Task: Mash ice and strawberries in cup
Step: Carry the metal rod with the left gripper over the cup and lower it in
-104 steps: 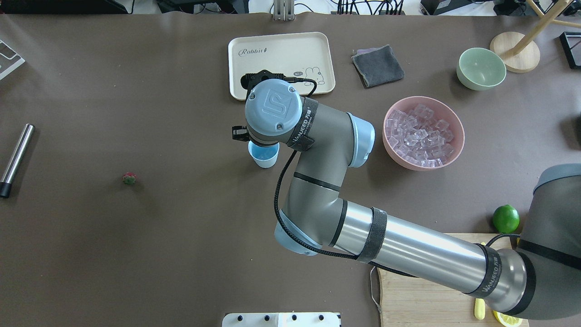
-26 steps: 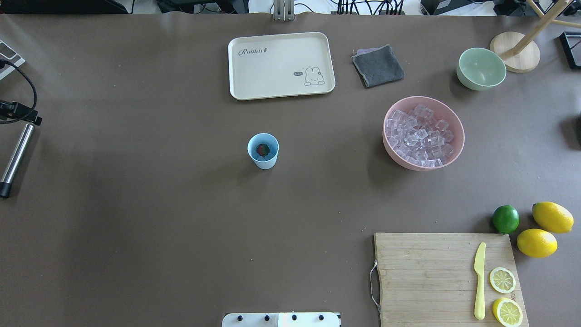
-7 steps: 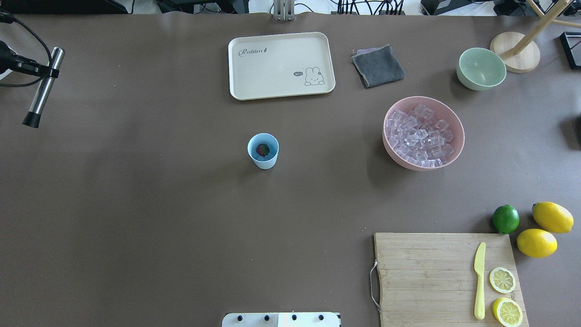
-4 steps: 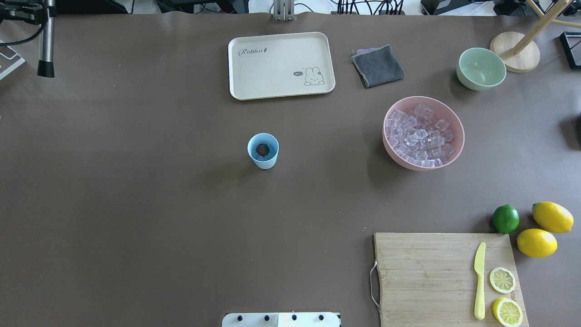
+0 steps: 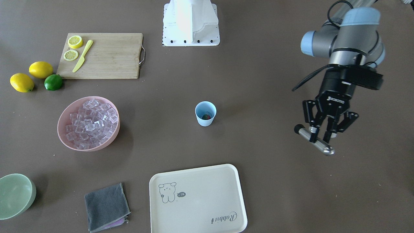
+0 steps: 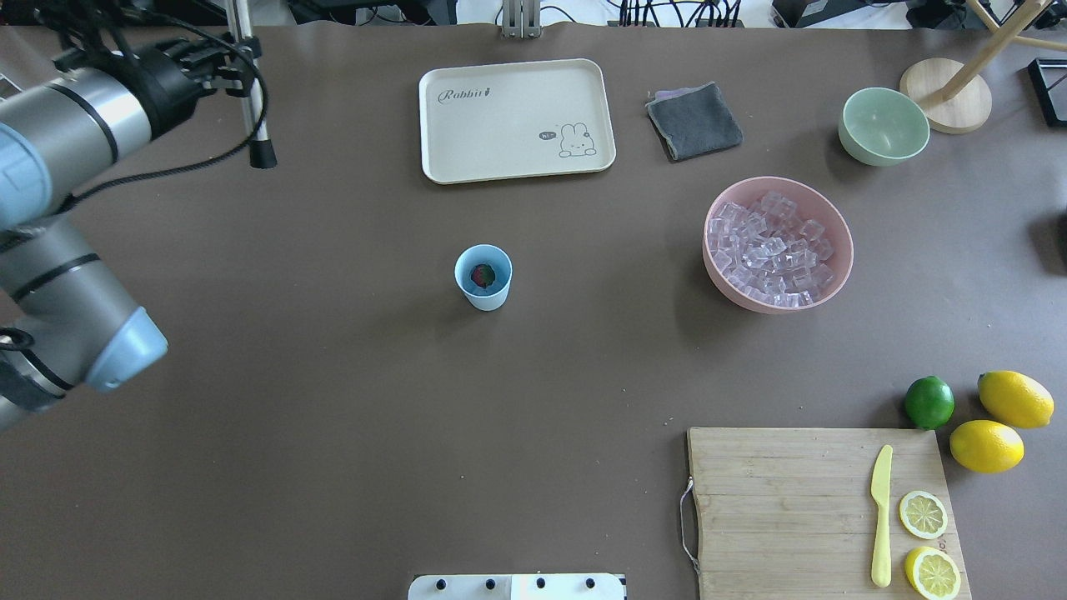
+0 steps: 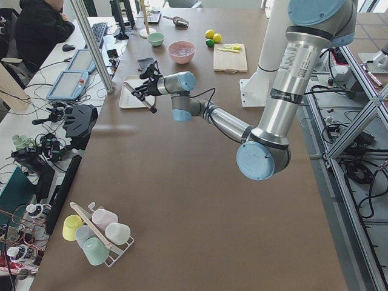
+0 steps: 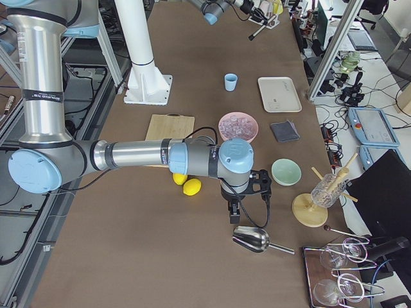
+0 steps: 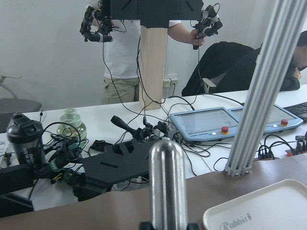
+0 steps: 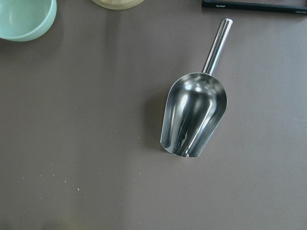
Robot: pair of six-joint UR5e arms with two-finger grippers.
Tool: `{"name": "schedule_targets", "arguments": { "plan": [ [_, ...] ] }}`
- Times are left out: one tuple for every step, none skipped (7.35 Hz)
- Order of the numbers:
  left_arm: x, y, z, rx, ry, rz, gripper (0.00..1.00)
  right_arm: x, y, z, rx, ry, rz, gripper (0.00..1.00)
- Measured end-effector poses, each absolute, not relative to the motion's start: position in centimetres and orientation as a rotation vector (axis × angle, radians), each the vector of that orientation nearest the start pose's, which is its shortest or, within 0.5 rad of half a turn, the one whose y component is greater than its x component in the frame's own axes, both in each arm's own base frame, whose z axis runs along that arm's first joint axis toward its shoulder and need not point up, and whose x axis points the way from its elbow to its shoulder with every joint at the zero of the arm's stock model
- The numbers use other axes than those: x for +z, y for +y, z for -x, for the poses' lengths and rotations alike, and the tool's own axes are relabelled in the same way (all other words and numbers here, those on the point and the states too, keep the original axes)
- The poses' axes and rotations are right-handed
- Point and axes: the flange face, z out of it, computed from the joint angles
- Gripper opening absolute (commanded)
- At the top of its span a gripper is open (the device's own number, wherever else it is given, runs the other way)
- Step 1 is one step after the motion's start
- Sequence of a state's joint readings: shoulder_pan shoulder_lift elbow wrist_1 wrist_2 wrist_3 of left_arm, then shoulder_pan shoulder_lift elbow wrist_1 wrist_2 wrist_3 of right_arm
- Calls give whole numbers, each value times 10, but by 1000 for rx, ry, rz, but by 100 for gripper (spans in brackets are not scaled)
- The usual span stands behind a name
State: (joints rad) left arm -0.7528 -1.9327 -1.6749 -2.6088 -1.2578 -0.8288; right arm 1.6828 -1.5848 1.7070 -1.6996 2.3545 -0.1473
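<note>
The light blue cup [image 6: 485,293] stands mid-table, also in the front view [image 5: 205,120]. The red strawberry [image 6: 482,274] lies inside it. The ice [image 6: 771,246] fills the pink bowl [image 6: 840,254] to its right. My left gripper [image 6: 237,71] is shut on a steel muddler [image 6: 254,125] with a black tip, held in the air over the far left of the table, left of the tray. It also shows in the front view [image 5: 320,139]. My right gripper [image 8: 234,210] hangs over a metal scoop [image 10: 194,115]. It is open.
A cream tray [image 6: 517,121], a grey cloth [image 6: 693,121] and a pale green bowl [image 6: 884,125] lie along the far side. A cutting board [image 6: 783,508] with a yellow knife and lemon slices sits near right. A lime [image 6: 929,402] and two lemons lie beside it.
My left arm has swung in from the far left edge, carrying the muddler rightward toward the tray. Since the earliest frame the strawberry went from the table into the cup and the right arm withdrew.
</note>
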Motion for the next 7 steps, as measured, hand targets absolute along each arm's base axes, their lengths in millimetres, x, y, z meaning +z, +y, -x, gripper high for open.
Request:
{"name": "schedule_targets", "arguments": {
  "plan": [
    [249,-509,-376,-286,908,-1231,29,611,-472,-116,-31,-778,-95,99],
    [208,-494,-404,-316,879,-1248,29,612,-471,-116,-30,-778,-93,99],
    [178,-481,-425,-334,856,-1251,29,613,-470,-116,-29,-779,-91,99],
    [160,-467,-448,-349,860,-1239,29,614,-468,-116,-28,-780,-88,99],
    [154,-452,-468,-358,875,-1224,29,615,-466,-116,-28,-781,-88,99],
    [156,-434,-486,-361,883,-1216,29,616,-465,-116,-28,-781,-86,99],
    [159,-416,-500,-362,884,-1215,29,617,-463,-115,-27,-780,-83,99]
  ]
}}
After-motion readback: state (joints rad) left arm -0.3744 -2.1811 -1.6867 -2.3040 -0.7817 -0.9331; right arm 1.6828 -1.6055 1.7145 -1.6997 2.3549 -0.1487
